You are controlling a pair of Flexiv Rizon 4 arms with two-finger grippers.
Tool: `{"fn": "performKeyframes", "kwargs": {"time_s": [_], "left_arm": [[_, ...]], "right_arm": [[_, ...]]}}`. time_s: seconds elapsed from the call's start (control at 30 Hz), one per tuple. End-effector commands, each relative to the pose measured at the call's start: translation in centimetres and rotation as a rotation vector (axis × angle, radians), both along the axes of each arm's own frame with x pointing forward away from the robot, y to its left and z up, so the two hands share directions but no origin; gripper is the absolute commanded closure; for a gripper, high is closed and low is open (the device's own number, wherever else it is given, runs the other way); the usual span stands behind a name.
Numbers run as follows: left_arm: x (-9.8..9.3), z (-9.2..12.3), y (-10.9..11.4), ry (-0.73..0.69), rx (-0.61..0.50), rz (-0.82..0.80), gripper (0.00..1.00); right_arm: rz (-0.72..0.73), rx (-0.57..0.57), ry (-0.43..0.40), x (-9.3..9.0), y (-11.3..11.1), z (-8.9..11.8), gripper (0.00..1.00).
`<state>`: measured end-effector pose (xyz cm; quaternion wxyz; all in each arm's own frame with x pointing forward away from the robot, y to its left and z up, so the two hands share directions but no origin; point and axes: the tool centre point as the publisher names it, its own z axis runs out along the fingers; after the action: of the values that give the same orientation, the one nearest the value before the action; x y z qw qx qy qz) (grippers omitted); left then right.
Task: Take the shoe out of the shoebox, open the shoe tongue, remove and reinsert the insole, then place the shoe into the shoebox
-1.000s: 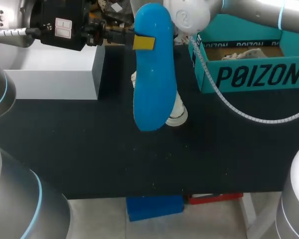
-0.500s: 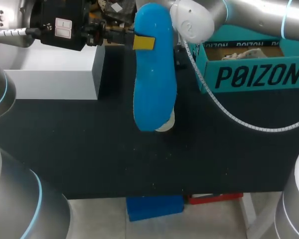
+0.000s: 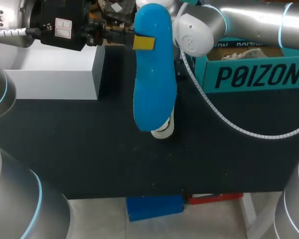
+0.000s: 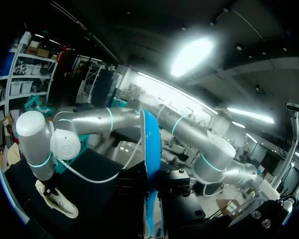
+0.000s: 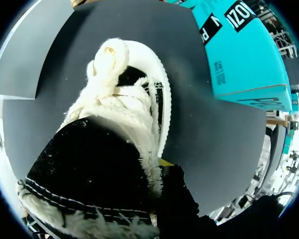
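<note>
A white box (image 3: 50, 74) sits at the table's (image 3: 89, 154) far left corner. Beside it the left tool (image 3: 143, 43) is clenched on the blue insole (image 3: 154, 79), held in the air. The head view shows the insole's broad face. The left wrist view shows it edge-on. In the head view only the shoe's (image 3: 163, 130) pale toe peeks out below the insole. The left wrist view shows the whole shoe lying on the table near the middle, with the right tool (image 4: 51, 187) at its heel. The right wrist view shows that tool grasping the fleecy collar, with 1 yellow tip outside it. The teal shoebox (image 3: 254, 74) stands at the far right edge, open, with crumpled pale paper (image 3: 244, 54) in it.
</note>
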<state>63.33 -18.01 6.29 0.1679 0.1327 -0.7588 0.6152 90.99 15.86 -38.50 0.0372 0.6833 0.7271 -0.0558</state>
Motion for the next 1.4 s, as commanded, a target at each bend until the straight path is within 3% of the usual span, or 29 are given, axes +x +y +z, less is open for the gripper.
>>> {"fn": "performKeyframes", "kwargs": {"time_s": [0.03, 0.2, 0.23, 0.27, 0.53, 0.8, 0.87, 0.9, 1.4], "left_arm": [[0.0, 0.1, -0.1, 0.001, 0.005, 0.001, 1.0], [0.0, 0.1, -0.1, 0.001, 0.005, 0.001, 1.0], [0.0, 0.1, -0.1, 0.001, 0.005, 0.001, 1.0], [0.0, 0.1, -0.1, 0.001, 0.005, 0.001, 1.0], [0.0, 0.1, -0.1, 0.001, 0.005, 0.001, 1.0], [0.0, 0.1, -0.1, 0.001, 0.005, 0.001, 1.0], [0.0, 0.1, -0.1, 0.001, 0.005, 0.001, 1.0], [0.0, 0.1, -0.1, 0.001, 0.005, 0.001, 1.0], [0.0, 0.1, -0.1, 0.001, 0.005, 0.001, 1.0]], "right_arm": [[0.002, 0.005, 0.015, 0.3, 0.1, -1.2, 1.0], [0.002, 0.009, 0.022, 0.2, -0.2, -1.7, 1.0], [-0.01, 0.005, 0.024, 0.2, -0.4, -1.6, 0.62], [-0.015, 0.006, 0.016, 0.2, -0.7, -1.3, 0.0], [-0.073, 0.235, -0.079, -1.2, -2.6, 3.3, 0.0], [-0.137, 0.606, -0.184, -3.0, -3.4, 7.5, 0.0], [-0.142, 0.609, -0.234, -3.3, -3.2, 8.5, 0.0], [-0.137, 0.544, -0.259, -3.5, -3.1, 8.9, 0.0], [-0.137, 0.544, -0.259, -3.5, -3.1, 8.9, 0.0]]}}
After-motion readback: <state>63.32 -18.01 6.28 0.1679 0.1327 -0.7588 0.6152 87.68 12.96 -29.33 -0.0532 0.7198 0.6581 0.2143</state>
